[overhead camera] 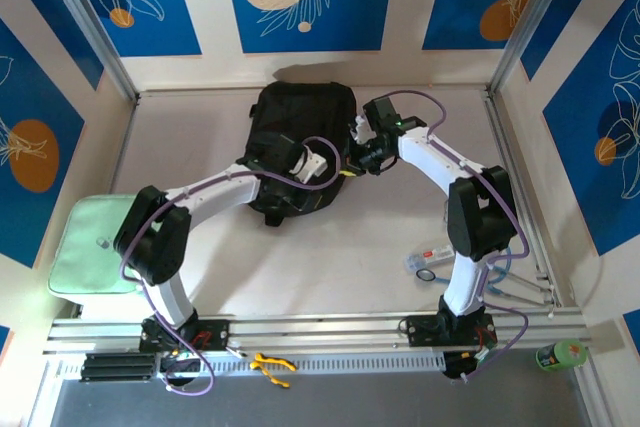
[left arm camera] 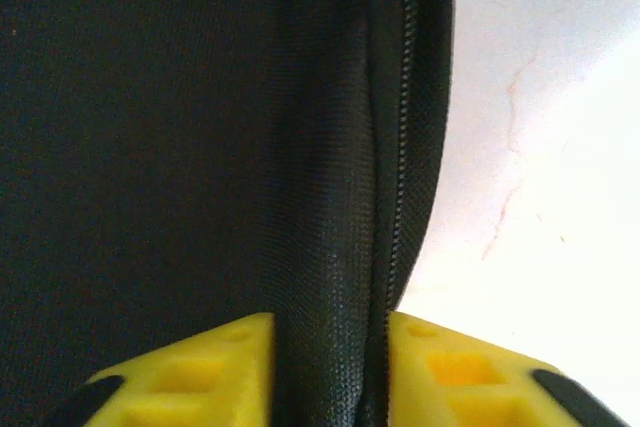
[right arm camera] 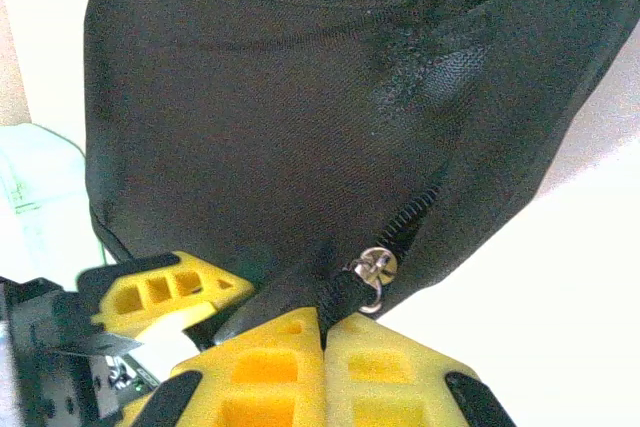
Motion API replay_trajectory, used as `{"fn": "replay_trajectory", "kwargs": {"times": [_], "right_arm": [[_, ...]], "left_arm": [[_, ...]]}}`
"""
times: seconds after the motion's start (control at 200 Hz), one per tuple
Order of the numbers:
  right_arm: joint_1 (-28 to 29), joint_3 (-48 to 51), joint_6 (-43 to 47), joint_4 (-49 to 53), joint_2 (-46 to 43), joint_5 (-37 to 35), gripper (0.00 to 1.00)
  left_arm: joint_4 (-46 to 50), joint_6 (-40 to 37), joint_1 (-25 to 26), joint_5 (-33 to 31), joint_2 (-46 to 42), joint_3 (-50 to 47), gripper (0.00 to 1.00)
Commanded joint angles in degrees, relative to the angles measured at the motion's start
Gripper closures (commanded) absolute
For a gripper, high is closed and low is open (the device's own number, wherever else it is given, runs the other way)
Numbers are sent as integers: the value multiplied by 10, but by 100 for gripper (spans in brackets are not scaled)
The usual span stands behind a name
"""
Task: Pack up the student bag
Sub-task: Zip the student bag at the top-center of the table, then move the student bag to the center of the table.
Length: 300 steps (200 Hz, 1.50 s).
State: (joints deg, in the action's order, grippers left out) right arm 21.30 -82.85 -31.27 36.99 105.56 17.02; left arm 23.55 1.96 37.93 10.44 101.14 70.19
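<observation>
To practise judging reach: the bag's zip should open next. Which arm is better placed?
Probably right. The right gripper is shut on the zip pull at the metal slider of the student bag, ready to draw it. The left gripper is merely closing on a fabric fold beside the zip teeth.

Your left arm [overhead camera: 200, 197] and right arm [overhead camera: 440, 157] both reach far and inward, elbows bent outward. Your left pincer [left arm camera: 330, 337] is closing on a fold of the student bag [overhead camera: 300, 107]. Your right pincer [right arm camera: 325, 322] is pinched closed on its edge.
</observation>
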Motion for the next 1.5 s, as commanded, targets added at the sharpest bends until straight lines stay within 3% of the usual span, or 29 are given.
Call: {"fn": "replay_trajectory", "kwargs": {"times": [0.0,0.225,0.525,0.72,0.815,0.9,0.985,1.06,1.17,1.235,1.365,1.495], "right_arm": [[-10,-6,-16,-10,4,26,100],[-26,-57,-71,15,46,-11,100],[-20,-100,-101,17,71,-29,100],[-13,-37,-94,23,24,-40,100],[-14,27,-97,21,-18,-52,100],[-15,84,-97,19,-55,-57,100],[-13,124,-82,18,-81,-56,100],[-14,140,-64,15,-94,-48,100],[-13,134,-48,4,-111,-37,86],[-11,123,-43,-5,-125,-38,72],[-12,113,-43,-30,-148,-70,48],[-16,104,-43,-41,-141,-106,37]], "left_arm": [[33,-33,8,-9,9,9,79],[35,-56,22,24,-17,-33,91],[41,-52,50,50,-36,-69,94],[48,-37,68,99,-57,-75,92],[44,-30,75,134,-78,-87,87],[48,-21,76,138,-99,-91,76],[46,-6,75,99,-125,-85,57],[44,3,72,62,-144,-68,47],[59,11,66,-7,-148,-25,34],[64,25,58,-52,-141,1,29],[73,66,27,-98,-110,55,28],[73,102,-3,-107,-72,103,28]]}}
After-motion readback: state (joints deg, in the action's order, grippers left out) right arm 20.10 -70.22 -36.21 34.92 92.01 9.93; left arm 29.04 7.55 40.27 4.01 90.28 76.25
